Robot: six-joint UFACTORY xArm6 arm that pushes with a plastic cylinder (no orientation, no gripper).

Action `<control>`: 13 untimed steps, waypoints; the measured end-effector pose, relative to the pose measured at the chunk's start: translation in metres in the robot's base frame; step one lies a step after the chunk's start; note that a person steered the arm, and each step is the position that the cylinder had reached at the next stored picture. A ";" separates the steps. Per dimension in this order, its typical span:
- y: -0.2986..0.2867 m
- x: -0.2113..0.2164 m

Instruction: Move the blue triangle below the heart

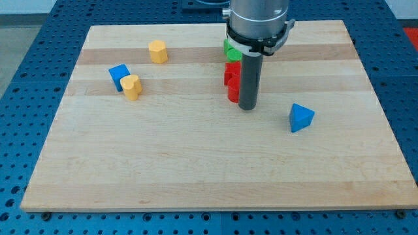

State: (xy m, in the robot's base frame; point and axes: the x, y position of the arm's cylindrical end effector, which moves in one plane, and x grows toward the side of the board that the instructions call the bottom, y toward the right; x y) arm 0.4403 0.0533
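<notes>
The blue triangle (300, 118) lies on the wooden board toward the view's right, a little below mid-height. The yellow heart (132, 86) lies at the view's left, touching a blue cube (119, 76) on its upper left. My tip (247, 107) rests on the board near the centre, left of the blue triangle with a gap between them. The tip stands just to the lower right of a red block (231, 79), which the rod partly hides.
A green block (230, 51) sits above the red block, partly hidden by the arm. A yellow hexagon block (157, 51) lies at the upper left. The board's edge (215, 207) runs along the view's bottom.
</notes>
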 end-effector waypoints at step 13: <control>0.084 0.033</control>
State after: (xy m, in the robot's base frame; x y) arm 0.4734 0.1374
